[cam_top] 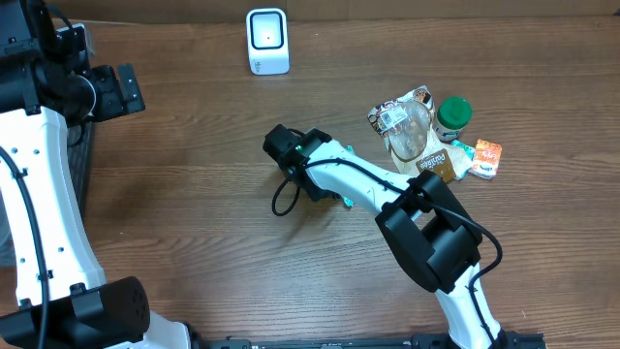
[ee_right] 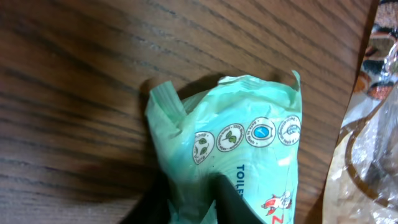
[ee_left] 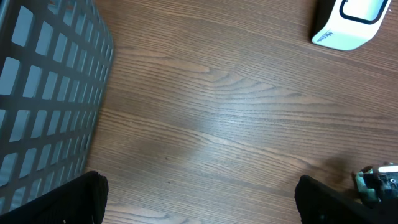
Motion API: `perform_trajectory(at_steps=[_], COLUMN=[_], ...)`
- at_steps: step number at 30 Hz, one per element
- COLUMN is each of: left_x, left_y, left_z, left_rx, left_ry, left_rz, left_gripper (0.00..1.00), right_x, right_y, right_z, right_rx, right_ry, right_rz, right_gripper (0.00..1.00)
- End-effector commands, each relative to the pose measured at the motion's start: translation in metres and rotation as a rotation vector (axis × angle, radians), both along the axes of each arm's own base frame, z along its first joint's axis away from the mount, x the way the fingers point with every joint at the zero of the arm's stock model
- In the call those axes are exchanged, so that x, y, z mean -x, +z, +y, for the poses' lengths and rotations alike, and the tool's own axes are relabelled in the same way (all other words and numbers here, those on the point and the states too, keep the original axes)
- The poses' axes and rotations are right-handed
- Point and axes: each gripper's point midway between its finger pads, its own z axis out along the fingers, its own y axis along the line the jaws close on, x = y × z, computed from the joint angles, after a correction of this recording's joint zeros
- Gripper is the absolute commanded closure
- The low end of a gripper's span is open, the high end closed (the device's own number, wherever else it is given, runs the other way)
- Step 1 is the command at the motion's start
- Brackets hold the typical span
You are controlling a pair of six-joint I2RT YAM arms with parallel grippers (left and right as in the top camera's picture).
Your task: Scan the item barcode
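The right claw is nearly closed, pinching the near end of a green packet. Its two dark fingers press in from either side and crease the soft film between them. The rest of the packet stretches out ahead of the claw, with a row of round symbols and some print facing up. No barcode shows on that face, so it is probably underneath or on the end hidden by the fingers. Gripping one end leaves most of the wrapper free to be turned toward a reader.

The packet lies low over the table. From its shadow it seems to touch the wood, though the wrist view is too close to be sure. Just beside the claw, at the edge of its view, is the pile of groceries the packet likely belongs to.

The scanner stands well ahead of the claw at the far edge of the table, so the carry is not yet done.

The left claw is spread fully open and empty, hanging over bare wood with a basket beside it.
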Motion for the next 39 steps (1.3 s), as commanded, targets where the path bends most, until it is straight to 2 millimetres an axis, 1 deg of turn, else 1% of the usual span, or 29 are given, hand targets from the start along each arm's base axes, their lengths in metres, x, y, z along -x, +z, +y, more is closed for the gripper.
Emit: perform_trajectory(at_steps=[1, 2, 3, 6, 9, 11, 12, 15, 18, 19, 21, 22, 24, 26, 27, 30, 31, 34, 36, 39], left_x=[-0.002, -0.002, -0.002, -0.002, -0.002, -0.002, -0.002, -0.002, -0.002, -0.002, -0.002, -0.002, -0.002, -0.002, -0.002, -0.002, -0.002, -0.002, -0.002, -0.002], left_y=[0.005, 0.005, 0.005, 0.005, 0.005, 0.005, 0.005, 0.005, 0.005, 0.005, 0.005, 0.005, 0.005, 0.005, 0.005, 0.005, 0.005, 0.005, 0.005, 0.005], left_z=[-0.004, -0.004, -0.004, -0.004, -0.004, -0.004, -0.004, -0.004, -0.004, -0.004, -0.004, -0.004, -0.004, -0.004, -0.004, -0.004, -0.004, -0.004, -0.004, -0.004], left_rx=[0.005, 0.005, 0.005, 0.005, 0.005, 0.005, 0.005, 0.005, 0.005, 0.005, 0.005, 0.005, 0.005, 0.005, 0.005, 0.005, 0.005, 0.005, 0.005, 0.005], left_ry=[-0.004, -0.004, -0.004, -0.004, -0.004, -0.004, -0.004, -0.004, -0.004, -0.004, -0.004, -0.004, -0.004, -0.004, -0.004, -0.004, -0.004, -0.004, -0.004, -0.004], left_rz=[-0.016, -0.016, -0.016, -0.016, -0.016, -0.016, -0.016, -0.016, -0.016, -0.016, -0.016, -0.016, -0.016, -0.016, -0.016, -0.016, -0.016, -0.016, -0.016, -0.016], left_gripper=[0.0, 0.01, 0.01, 0.0, 0.0, 0.01, 0.0, 0.0, 0.0, 0.01, 0.0, 0.0, 0.0, 0.01, 0.0, 0.0, 0.01, 0.0, 0.0, 0.0], right_x=[0.024, 0.025, 0.026, 0.03, 0.031, 0.032, 0.033, 0.037, 0.045, 0.047, 0.05, 0.049, 0.046, 0.04, 0.036, 0.031, 0.028, 0.024, 0.019, 0.011], right_y=[-0.033, -0.033, -0.033, -0.032, -0.022, -0.007, 0.023, 0.059, 0.089, 0.095, 0.11, 0.113, 0.112, 0.102, 0.093, 0.078, 0.069, 0.056, 0.045, 0.036], right_z=[-0.011, -0.011, -0.011, -0.007, 0.008, 0.03, 0.061, 0.093, 0.121, 0.127, 0.143, 0.147, 0.152, 0.151, 0.15, 0.15, 0.149, 0.148, 0.141, 0.129], right_rx=[0.01, 0.012, 0.013, -0.006, -0.079, -0.193, -0.393, -0.628, -0.873, -0.927, -1.092, -1.139, -1.198, -1.208, -1.213, -1.242, -1.254, -1.293, -1.283, -1.235], right_ry=[-0.016, -0.015, -0.014, -0.015, -0.018, -0.015, -0.007, 0.016, 0.04, 0.043, 0.031, 0.026, -0.004, -0.046, -0.073, -0.11, -0.134, -0.151, -0.178, -0.212], right_rz=[0.119, 0.121, 0.122, 0.15, 0.179, 0.201, 0.239, 0.297, 0.404, 0.435, 0.524, 0.545, 0.571, 0.572, 0.572, 0.583, 0.593, 0.62, 0.613, 0.573], right_gripper=[0.89, 0.95, 0.96, 0.96, 0.96, 0.96, 0.96, 0.96, 0.96, 0.96, 0.96, 0.96, 0.96, 0.96, 0.96, 0.96, 0.96, 0.96, 0.96, 0.96])
